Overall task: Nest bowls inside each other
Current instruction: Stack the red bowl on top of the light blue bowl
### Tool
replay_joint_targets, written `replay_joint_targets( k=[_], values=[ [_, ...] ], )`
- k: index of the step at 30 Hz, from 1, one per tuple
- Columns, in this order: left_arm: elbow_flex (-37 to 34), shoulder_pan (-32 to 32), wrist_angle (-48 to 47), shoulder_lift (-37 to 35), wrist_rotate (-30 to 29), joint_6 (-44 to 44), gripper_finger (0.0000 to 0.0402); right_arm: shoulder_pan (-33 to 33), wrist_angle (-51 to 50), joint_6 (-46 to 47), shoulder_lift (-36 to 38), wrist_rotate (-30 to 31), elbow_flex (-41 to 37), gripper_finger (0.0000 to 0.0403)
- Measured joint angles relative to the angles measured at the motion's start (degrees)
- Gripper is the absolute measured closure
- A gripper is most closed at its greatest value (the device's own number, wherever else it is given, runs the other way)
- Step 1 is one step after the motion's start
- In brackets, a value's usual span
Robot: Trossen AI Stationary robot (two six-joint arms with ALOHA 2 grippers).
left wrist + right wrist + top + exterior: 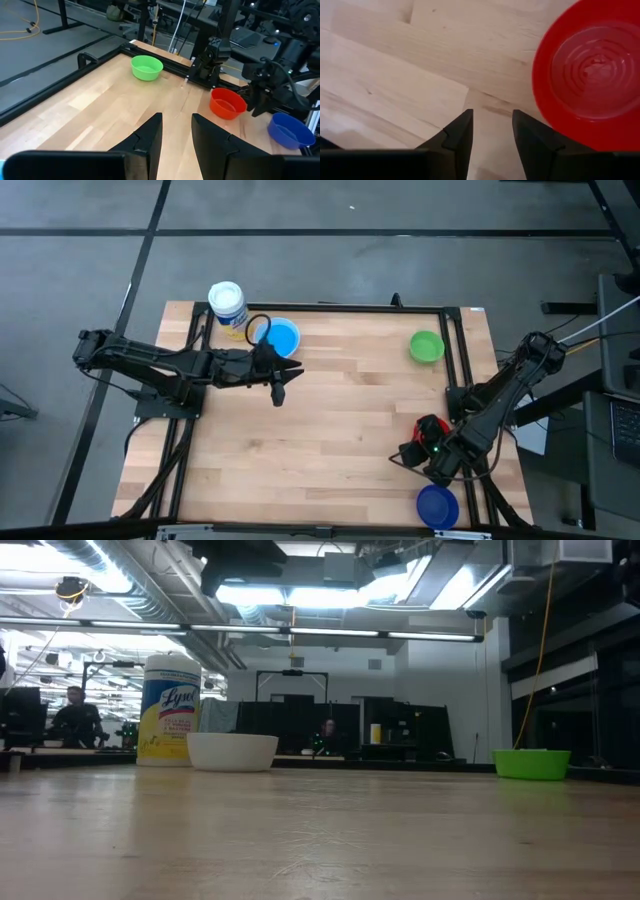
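Observation:
A red bowl (590,75) stands on the table near the right edge (432,425), with my right gripper (492,125) just beside it. The gripper is open, points down, and has bare wood between its fingers. A dark blue bowl (437,505) stands at the near right corner. A green bowl (427,347) stands at the far right. A light blue bowl (283,338) sits at the far left. The low view shows a white bowl (232,751) at that spot, so the light blue one seems to sit inside it. My left gripper (280,392) hovers open just in front of them.
A white-lidded jar with a yellow label (227,305) stands next to the light blue bowl at the far left. A black frame rail (455,360) runs along the table's right side. Bare wood (340,430) lies between the two arms.

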State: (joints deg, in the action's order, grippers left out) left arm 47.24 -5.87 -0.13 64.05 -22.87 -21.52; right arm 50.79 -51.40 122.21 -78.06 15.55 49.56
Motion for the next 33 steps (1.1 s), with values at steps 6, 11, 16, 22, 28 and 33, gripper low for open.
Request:
replay_joint_targets(
  k=[6,11,16,22,28,33],
  values=[
    [0.0,0.0,-0.2,0.0,0.1,0.1,0.0301,-0.6,0.0,0.3,0.0,-1.3,-1.1,0.0253],
    [0.0,0.7,-0.6,0.0,0.6,0.1,0.0301,-0.8,0.0,0.4,0.0,-2.2,-2.4,0.026],
    [0.0,2.3,-1.3,0.0,2.5,0.2,0.0301,-1.1,1.6,0.4,0.0,-3.1,-3.9,0.0266],
    [0.0,4.5,-1.6,0.0,4.7,0.8,0.0302,-1.5,5.7,0.8,0.0,-3.2,-7.0,0.0259],
    [0.0,6.8,-2.7,0.0,7.1,1.1,0.0302,-2.8,6.9,0.5,0.4,-2.0,-8.3,0.0258],
    [0.0,7.5,-1.4,0.0,8.0,1.1,0.0302,-4.3,6.3,-1.6,3.9,5.4,-4.9,0.0267]
  ],
)
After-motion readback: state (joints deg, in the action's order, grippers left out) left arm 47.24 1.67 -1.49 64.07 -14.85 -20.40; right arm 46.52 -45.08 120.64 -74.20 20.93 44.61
